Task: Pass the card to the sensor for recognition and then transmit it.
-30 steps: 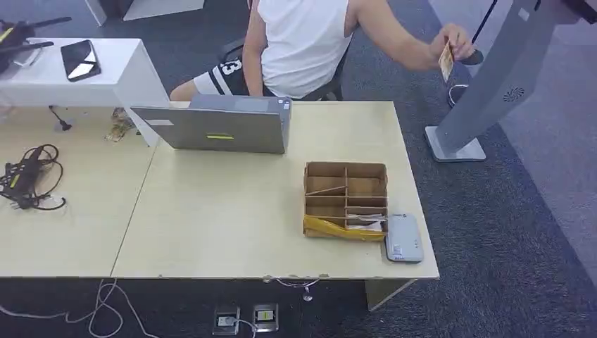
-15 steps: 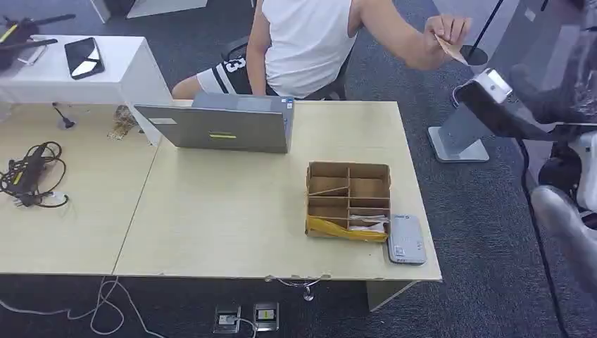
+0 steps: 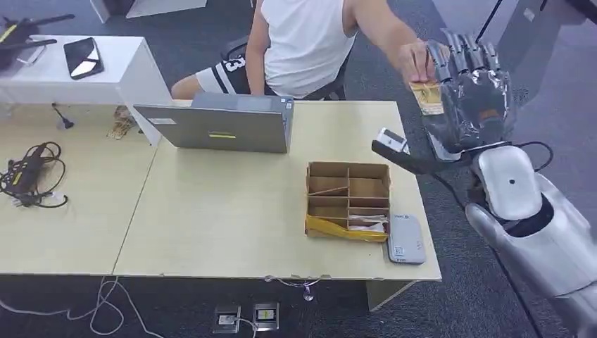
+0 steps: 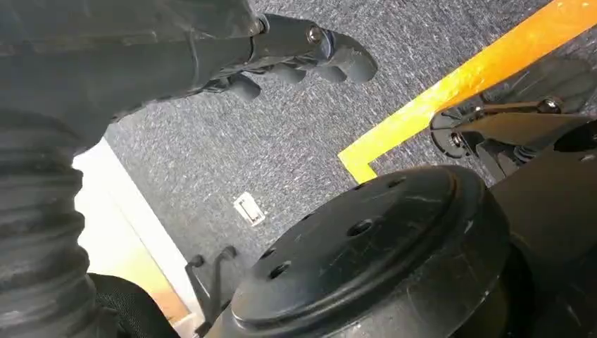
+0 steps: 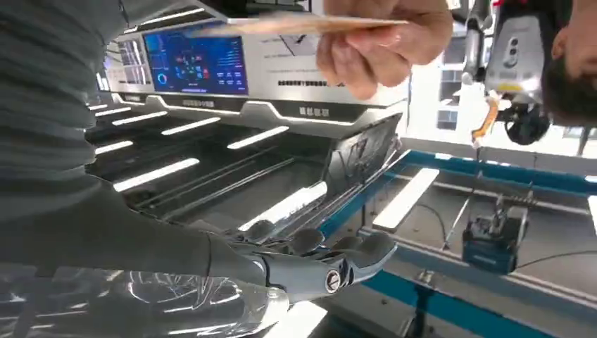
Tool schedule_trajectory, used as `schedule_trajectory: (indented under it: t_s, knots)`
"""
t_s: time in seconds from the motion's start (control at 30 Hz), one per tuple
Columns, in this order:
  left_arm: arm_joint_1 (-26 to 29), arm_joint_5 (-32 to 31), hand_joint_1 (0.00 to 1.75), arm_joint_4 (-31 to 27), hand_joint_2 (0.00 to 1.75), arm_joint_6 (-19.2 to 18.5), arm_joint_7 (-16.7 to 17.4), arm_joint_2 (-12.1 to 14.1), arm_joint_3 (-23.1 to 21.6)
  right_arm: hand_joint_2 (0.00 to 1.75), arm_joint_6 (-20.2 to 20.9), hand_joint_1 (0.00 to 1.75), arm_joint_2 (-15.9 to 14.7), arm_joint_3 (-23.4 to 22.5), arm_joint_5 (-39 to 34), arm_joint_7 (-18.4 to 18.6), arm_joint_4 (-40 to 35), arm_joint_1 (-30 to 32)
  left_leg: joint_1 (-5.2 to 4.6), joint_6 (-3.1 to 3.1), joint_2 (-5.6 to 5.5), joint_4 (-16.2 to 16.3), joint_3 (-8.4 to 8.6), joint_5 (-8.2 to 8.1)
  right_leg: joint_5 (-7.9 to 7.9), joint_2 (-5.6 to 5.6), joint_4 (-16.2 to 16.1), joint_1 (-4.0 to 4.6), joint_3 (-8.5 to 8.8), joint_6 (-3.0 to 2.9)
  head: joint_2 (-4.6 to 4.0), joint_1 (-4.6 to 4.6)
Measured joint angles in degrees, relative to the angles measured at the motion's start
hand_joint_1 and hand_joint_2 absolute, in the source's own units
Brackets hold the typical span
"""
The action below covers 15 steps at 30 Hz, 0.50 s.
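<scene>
A person's hand [image 3: 410, 56] holds a tan card [image 3: 427, 96] just in front of my raised right hand [image 3: 470, 84], beyond the table's far right corner. My right hand is wrapped in clear film, its fingers spread upward and holding nothing. In the right wrist view the card [image 5: 296, 25] stays pinched in the person's fingers [image 5: 384, 39], apart from my fingers [image 5: 320, 264]. The grey card sensor [image 3: 404, 239] lies flat at the table's front right corner. My left hand [image 4: 296, 60] hangs over grey carpet, holding nothing.
A cardboard divider box [image 3: 346, 200] with papers sits beside the sensor. A grey laptop [image 3: 218, 127] stands at the far side, with the seated person [image 3: 303, 42] behind it. Cables [image 3: 28, 176] lie at the left. A grey kiosk stand [image 3: 524, 28] rises at the far right.
My right arm has swung into view from the right and its hand now stands by the card. The person's hand has brought the card lower and to the left, towards my hand.
</scene>
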Motion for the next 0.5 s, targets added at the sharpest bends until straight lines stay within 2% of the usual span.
schedule_trajectory:
  t_s: [0.13, 0.3, 0.33, 0.37, 0.4, 0.43, 0.5]
  knots:
    - [-0.04, 0.0, 0.0, 0.0, 1.75, 0.0, -0.02, 0.09, -0.48, 1.75, 2.17, 0.0, 1.66, 3.1, 0.06, -1.29, 2.36, -1.53, 0.0, 0.0, 0.0, 0.0, 0.0, 0.0, 0.0, -0.01, 0.0, 0.0, -0.01, 0.0, 0.0, 0.0]
    - [-0.07, 0.07, 0.0, 0.0, 1.75, 0.0, -0.39, 0.09, -1.07, 1.75, 2.5, 0.03, 3.57, 6.28, -1.55, -2.04, 5.65, -3.14, 0.01, 0.0, 0.02, 0.0, 0.0, 0.0, 0.0, 0.02, 0.0, 0.01, -0.01, 0.0, 0.0, 0.0]
    - [-0.08, 0.09, 0.0, 0.0, 1.75, 0.0, -0.42, 0.09, -1.14, 1.75, 2.08, 0.21, 4.09, 6.98, -2.01, -2.19, 6.63, -3.42, 0.02, 0.0, 0.01, 0.0, 0.01, 0.0, 0.0, 0.01, 0.0, 0.01, -0.01, 0.0, 0.0, -0.02]
    - [-0.08, 0.22, 0.0, 0.0, 1.75, 0.0, -0.42, 0.09, -1.27, 1.75, 1.54, 1.24, 4.66, 7.69, -2.58, -2.27, 7.8, -3.64, 0.02, 0.0, 0.01, 0.0, 0.0, 0.0, 0.0, 0.01, 0.0, 0.01, -0.01, 0.0, 0.0, 0.0]
    - [-0.08, 0.39, 0.0, 0.0, 1.75, 0.0, -0.42, 0.09, -1.33, 1.75, 0.97, 1.68, 5.2, 8.26, -2.97, -2.3, 8.81, -3.71, 0.02, 0.0, 0.01, 0.0, 0.0, 0.0, 0.0, 0.0, 0.0, 0.01, -0.01, 0.0, 0.0, -0.02]
    - [-0.08, 0.46, 0.0, 0.0, 1.75, 0.0, -0.42, 0.09, -1.36, 1.75, 0.53, 1.75, 5.7, 8.76, -3.24, -2.3, 9.87, -3.77, 0.02, 0.0, 0.01, 0.0, 0.0, 0.0, 0.0, 0.0, 0.0, 0.01, -0.01, 0.0, 0.0, 0.0]
    - [-0.08, 0.7, 0.0, 0.0, 1.75, 0.0, -0.42, 0.09, -1.38, 1.75, -0.34, 1.75, 6.56, 9.4, -3.85, -2.23, 11.59, -3.94, 0.02, -0.01, 0.01, 0.0, 0.0, 0.0, 0.0, 0.01, 0.0, 0.01, -0.01, 0.0, 0.0, -0.02]
